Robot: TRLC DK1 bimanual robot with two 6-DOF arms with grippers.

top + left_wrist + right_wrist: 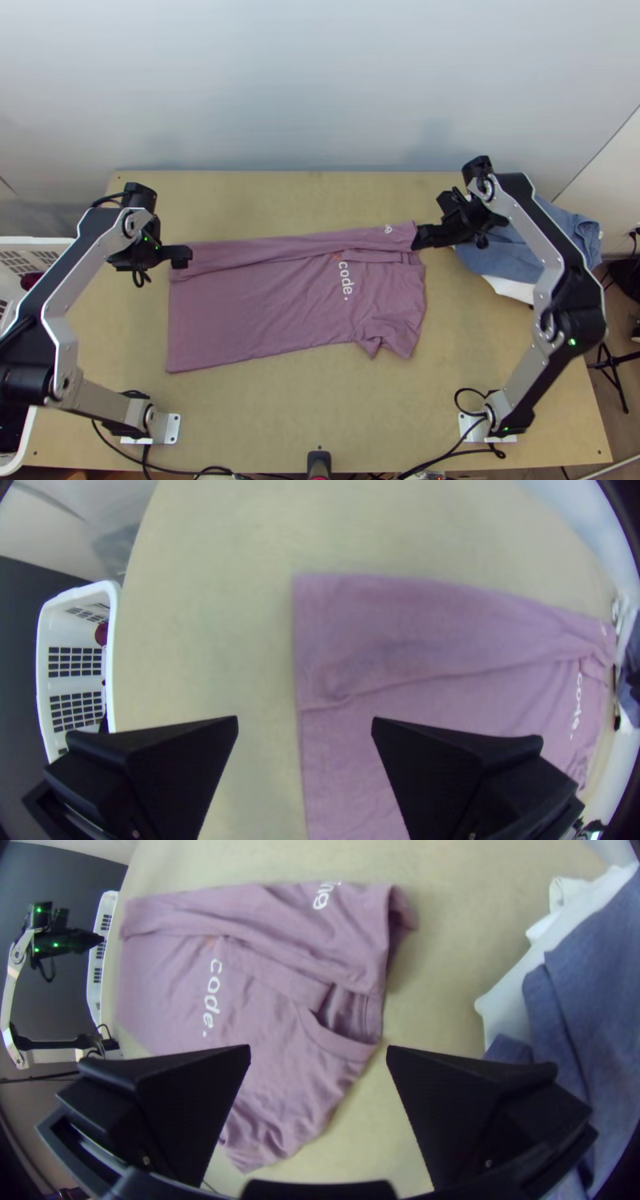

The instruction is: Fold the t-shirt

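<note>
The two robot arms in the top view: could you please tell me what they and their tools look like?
The left arm and right arm look alike: silver-grey angular links, bulky black joints, small green lights and black cables. The left tool and right tool are black, each with two wide, flat fingers.

Basket [30,242] pt. off-frame, top vw.

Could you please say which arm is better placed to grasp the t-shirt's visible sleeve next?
Probably the right: the right gripper hovers, open, at the collar end of the t-shirt, near that sleeve; the left gripper is at the hem end.
</note>
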